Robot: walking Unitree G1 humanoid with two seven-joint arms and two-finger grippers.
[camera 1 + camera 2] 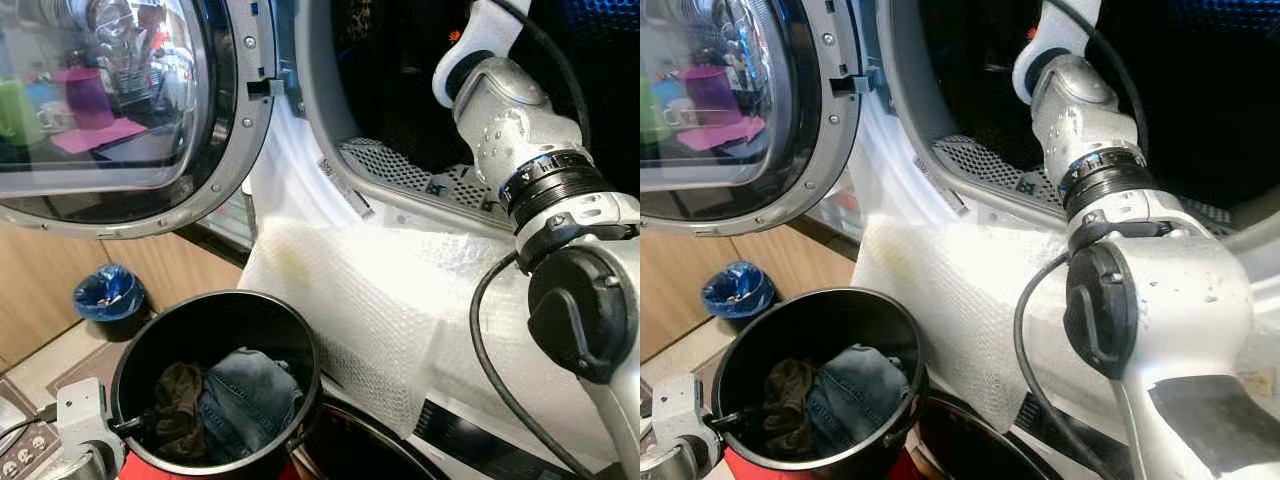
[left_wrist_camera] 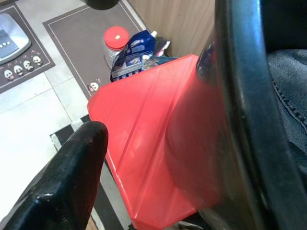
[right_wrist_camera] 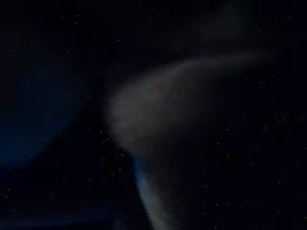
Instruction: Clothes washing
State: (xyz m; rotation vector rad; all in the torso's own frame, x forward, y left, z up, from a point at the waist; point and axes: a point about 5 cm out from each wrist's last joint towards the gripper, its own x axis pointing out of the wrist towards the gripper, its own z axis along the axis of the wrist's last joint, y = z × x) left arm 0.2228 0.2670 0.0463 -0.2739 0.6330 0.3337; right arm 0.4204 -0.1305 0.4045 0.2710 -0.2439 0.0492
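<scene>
Black bucket's rim between open fingers, clothes not yet all in the drum.
The left gripper's fingers stood open around that rim; jeans and a dark garment lay inside. The right arm reached deep into the washer drum, its fingers' state unclear. The open door crowded the left; the white sheet covered the sill.

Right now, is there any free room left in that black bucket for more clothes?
Yes. In the black bucket, the jeans and brown garment lie low; above them it is bare. The washer opening is crowded by the right arm.
</scene>
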